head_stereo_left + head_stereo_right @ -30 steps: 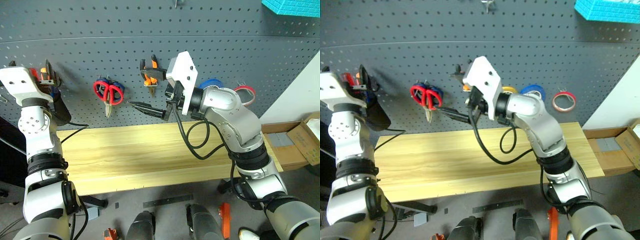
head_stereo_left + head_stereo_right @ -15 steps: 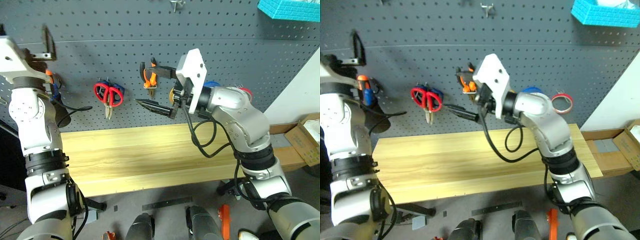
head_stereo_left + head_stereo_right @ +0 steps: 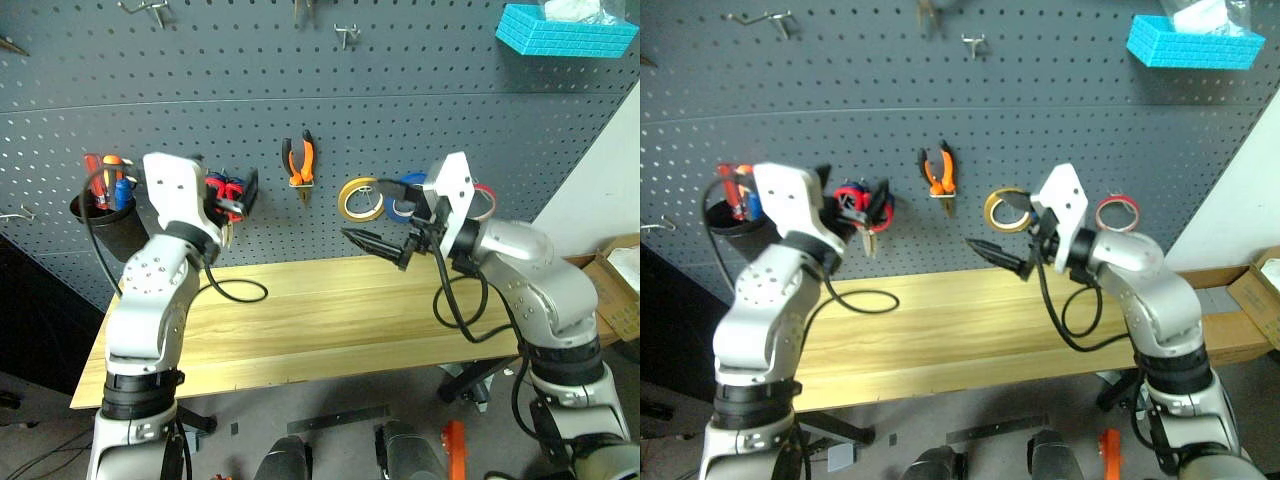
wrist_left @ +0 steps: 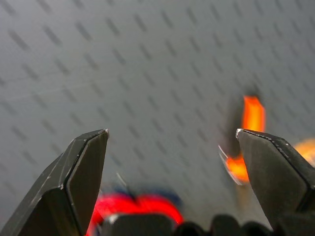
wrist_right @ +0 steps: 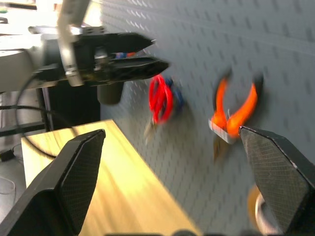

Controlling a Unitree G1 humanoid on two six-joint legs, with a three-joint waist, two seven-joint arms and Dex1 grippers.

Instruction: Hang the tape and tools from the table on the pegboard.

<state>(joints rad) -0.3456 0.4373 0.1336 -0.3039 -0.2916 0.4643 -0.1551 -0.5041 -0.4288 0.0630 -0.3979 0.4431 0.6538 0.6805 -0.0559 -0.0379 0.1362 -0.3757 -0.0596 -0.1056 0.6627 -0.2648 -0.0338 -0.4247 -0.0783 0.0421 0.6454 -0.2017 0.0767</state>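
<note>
While both hang wide and empty, left tool, right tool, pliers on pegboard, bare table.

Red scissors partly hidden behind left gripper; pliers blurred.

The pegboard stands upright behind the table, along its far edge. On the board, from left to right, hang a cup holder with screwdrivers standing in it, the scissors, the pliers a little higher, then three rolls of tape: one roll, a second roll just beside it, and the tape ring farthest right. A basket sits high on the board at the right. A cardboard box lies right of the table.
</note>
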